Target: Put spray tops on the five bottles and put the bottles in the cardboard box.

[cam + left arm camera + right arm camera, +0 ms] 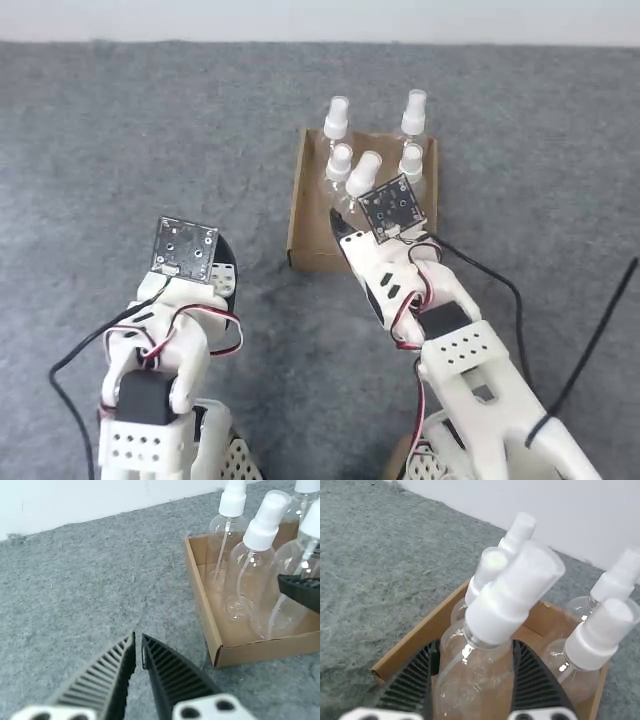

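- A clear bottle (480,680) with a white spray top (512,597) is gripped by the right gripper (472,667), whose jaws are clamped on its body.
- In the high view this bottle is seen at the near middle of the cardboard box (308,245), just above the frame's centre. Whether it rests on the box floor cannot be told.
- Four other capped bottles (337,118) are stood upright in the box, in two pairs behind it.
- The left gripper (138,650) is seen over the grey carpet (120,130) at the lower left of the high view, apart from the box, its jaws together.
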You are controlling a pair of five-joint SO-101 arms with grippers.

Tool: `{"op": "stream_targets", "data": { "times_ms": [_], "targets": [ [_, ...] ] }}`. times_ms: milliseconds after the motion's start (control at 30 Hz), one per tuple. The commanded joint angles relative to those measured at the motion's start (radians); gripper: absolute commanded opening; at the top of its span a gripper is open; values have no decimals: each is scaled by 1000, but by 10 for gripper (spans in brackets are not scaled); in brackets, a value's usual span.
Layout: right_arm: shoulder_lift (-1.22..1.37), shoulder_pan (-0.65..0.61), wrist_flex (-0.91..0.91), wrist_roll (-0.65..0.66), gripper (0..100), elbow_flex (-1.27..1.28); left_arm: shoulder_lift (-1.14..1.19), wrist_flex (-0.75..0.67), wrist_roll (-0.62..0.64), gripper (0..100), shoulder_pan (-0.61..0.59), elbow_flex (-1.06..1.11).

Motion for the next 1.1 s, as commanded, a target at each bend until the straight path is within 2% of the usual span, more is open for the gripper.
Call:
{"op": "stream_targets", "data": {
  "times_ms": [0,467,700,1067],
  "targets": [
    [-4,12,-27,14,6,14,-14,-28,-9,10,-6,-7],
    [1,38,-110,14,6,66,-14,-25,-9,10,-6,-7],
    [96,39,-176,14,6,64,-14,-23,-8,10,-6,-7],
    [99,35,-179,14,7,91,-14,-28,-8,10,-6,-7]
  ]
}}
